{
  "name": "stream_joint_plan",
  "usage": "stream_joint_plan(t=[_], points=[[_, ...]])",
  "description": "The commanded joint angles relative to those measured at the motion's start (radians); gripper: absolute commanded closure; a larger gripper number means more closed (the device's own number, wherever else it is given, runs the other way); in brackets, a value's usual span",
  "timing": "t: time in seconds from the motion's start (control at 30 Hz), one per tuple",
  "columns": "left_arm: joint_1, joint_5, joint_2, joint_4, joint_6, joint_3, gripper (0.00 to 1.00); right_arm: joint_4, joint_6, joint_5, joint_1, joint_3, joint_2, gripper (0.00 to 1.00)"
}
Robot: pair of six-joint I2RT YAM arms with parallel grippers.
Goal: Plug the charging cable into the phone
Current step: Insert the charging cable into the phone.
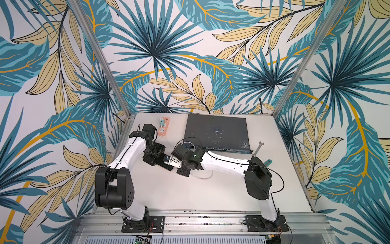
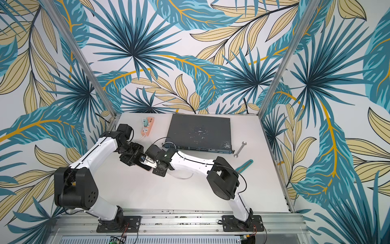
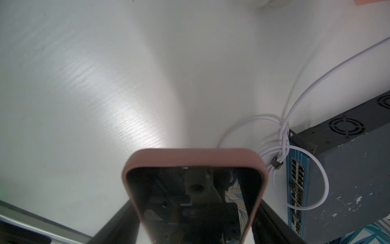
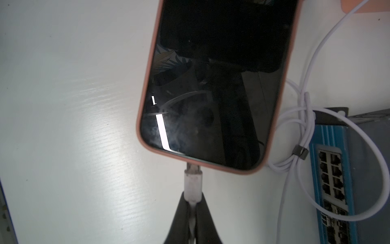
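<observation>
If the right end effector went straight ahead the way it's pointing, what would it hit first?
The phone, at its bottom edge. The right end effector is shut on the charging cable, whose metal tip already touches that edge; how deep it sits is unclear.

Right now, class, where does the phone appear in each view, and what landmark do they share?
Top view: the phone mid-table, near the grey network switch.
Top view: same place.
Left wrist: bottom centre of the picture.
Right wrist: upper centre.
Shared landmark: the switch, in all four.
</observation>
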Motion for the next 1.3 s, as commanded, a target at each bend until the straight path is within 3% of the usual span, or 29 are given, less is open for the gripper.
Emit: stream_joint_plan(t=[0.0,0.8,1.27], points=[[-0.005,-0.005,-0.020,-0.002,0.006,0.014,1.00,-0.017,0.011,0.014,0.007,0.009,0.016,1.00],[-0.036,0.011,-0.013,0.030,-0.018,-0.009,1.00,0.024,0.055,0.084,0.007,0.041,0.037,1.00],[-0.036,0.056,-0.015,0.091,-0.085,-0.028,1.00,0.171,0.074,0.139,0.006,0.006,-0.035,1.00]])
